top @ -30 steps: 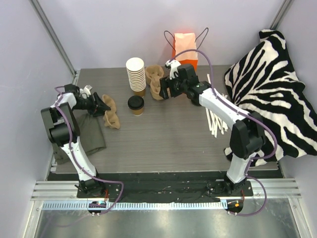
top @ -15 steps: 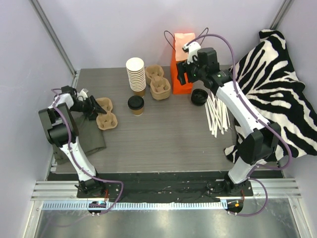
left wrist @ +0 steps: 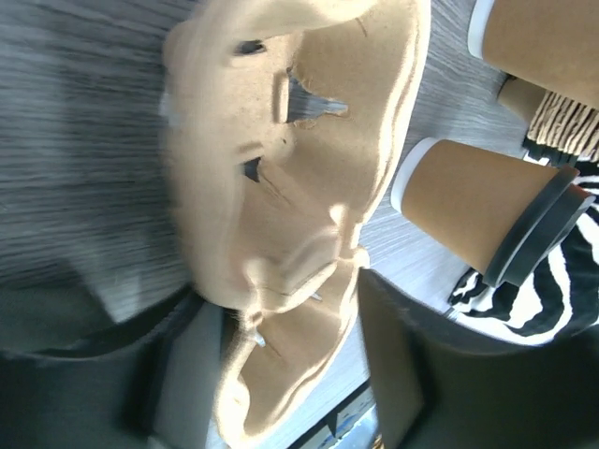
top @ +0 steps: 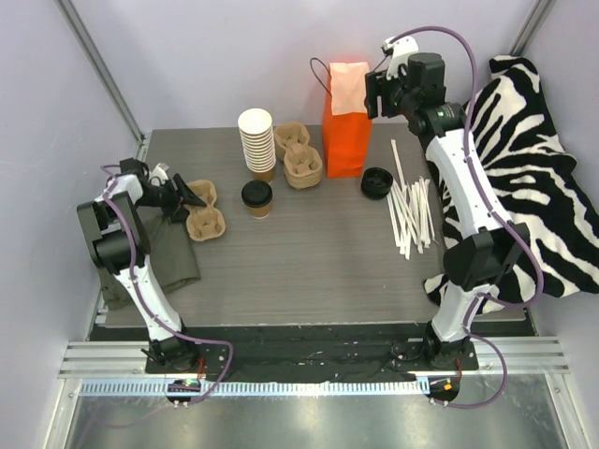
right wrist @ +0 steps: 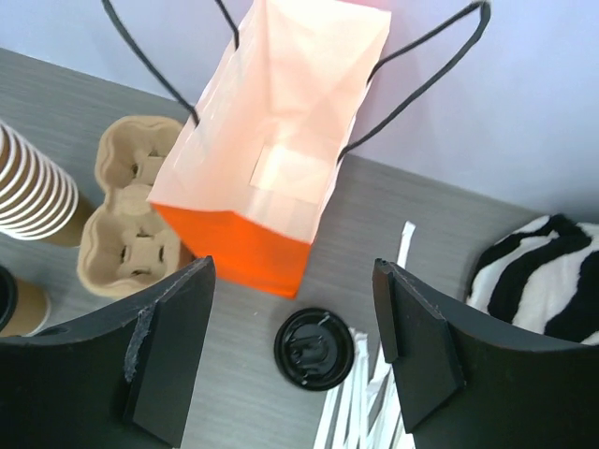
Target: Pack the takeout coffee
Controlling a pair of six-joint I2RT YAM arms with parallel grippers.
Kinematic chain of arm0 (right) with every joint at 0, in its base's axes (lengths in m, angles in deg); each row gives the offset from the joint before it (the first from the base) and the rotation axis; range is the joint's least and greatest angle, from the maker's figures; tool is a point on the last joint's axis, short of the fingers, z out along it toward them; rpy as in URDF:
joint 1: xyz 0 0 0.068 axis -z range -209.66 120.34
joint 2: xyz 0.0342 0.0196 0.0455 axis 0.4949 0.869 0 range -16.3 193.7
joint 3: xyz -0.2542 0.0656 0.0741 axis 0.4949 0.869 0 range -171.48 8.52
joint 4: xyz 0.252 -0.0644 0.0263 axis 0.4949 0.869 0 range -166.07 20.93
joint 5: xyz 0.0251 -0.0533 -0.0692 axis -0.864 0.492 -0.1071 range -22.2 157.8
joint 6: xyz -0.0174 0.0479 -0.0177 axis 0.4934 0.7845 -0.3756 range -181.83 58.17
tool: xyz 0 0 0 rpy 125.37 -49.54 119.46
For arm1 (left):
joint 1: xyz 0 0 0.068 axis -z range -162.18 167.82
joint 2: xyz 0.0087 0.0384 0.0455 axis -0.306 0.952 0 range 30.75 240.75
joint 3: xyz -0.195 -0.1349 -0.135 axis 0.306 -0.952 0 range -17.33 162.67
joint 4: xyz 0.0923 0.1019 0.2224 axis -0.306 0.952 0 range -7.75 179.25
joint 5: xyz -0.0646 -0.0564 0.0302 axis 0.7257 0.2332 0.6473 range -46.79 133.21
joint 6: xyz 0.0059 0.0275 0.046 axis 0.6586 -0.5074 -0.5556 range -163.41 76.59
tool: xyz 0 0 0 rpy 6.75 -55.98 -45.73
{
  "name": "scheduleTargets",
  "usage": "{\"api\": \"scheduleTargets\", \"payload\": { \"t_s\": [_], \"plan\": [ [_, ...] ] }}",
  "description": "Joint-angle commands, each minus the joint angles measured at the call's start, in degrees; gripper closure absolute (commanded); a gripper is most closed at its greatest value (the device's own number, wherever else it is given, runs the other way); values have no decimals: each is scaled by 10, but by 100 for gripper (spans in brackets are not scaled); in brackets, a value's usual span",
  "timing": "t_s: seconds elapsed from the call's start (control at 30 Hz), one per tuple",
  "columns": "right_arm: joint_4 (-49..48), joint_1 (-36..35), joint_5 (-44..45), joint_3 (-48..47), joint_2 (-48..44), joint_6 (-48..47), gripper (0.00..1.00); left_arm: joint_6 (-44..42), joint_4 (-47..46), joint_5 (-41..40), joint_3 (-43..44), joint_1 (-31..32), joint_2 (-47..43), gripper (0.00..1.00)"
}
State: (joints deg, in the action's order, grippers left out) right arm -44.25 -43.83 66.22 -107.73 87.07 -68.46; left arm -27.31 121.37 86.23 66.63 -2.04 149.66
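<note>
Straddling 1 end of a cardboard cup carrier with the left gripper, fingers parted; cannot tell whether gripped or loose. Hovering wide open, empty, over the orange bag with the right gripper. Takeout coffee upright just past the carrier from the left gripper, well apart from the right.

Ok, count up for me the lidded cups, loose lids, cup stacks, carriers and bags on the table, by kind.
Lidded coffee cup: 1
Loose black lid: 1
Stack of lidless cups: 1
Cardboard carriers: 2
Orange bag: 1
Total: 6
</note>
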Motion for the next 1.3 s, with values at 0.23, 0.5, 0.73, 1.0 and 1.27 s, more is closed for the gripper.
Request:
{"api": "scheduleTargets", "payload": {
  "t_s": [0.23,0.5,0.73,1.0,1.27],
  "plan": [
    [27,-2,-107,-53,48,-177,23,-62,38,-14,42,1,-74,0],
    [62,-8,-137,-33,69,-311,22,-106,68,39,40,0,-99,0],
    [58,-13,-127,-50,101,-344,22,-131,69,58,13,1,-140,0],
    [88,-22,-121,-65,114,-364,43,-135,69,66,-6,1,-190,0],
    [99,-37,-118,-40,70,-388,85,-125,62,73,-7,1,-207,0]
  ]
}}
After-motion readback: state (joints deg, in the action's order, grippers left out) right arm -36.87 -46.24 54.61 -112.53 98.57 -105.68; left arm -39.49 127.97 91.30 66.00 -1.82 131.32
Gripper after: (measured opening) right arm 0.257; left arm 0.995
